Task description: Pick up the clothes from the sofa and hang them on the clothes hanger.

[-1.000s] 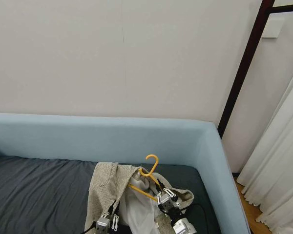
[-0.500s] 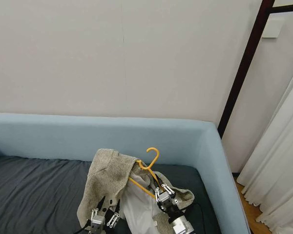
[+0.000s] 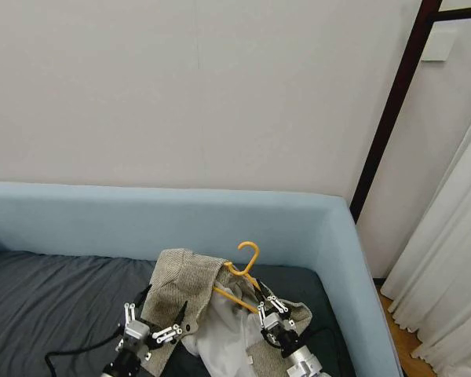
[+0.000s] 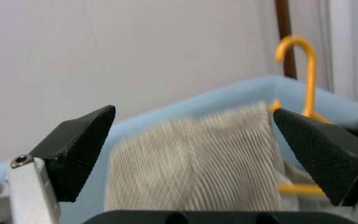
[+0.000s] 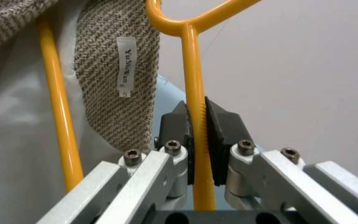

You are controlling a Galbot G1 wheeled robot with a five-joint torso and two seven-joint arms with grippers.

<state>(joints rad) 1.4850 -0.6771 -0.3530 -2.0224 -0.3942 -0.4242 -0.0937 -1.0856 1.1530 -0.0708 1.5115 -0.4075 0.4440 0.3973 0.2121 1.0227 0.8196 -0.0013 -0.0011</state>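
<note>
Blue sofa (image 3: 220, 216) below: right gripper (image 3: 272, 309) pinches the yellow hanger (image 3: 244, 272) by its bar; left gripper (image 3: 153, 320) gapes wide, empty, with the jacket (image 3: 177, 275) hanging dead ahead.

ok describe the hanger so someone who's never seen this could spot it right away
Look to the right end of the light blue sofa, where a beige herringbone garment is draped. The hanger pokes out of its top, one bar clamped in the right tool. It's the only bright yellow thing there, a thin frame with a hook curling up above the fabric.
</note>
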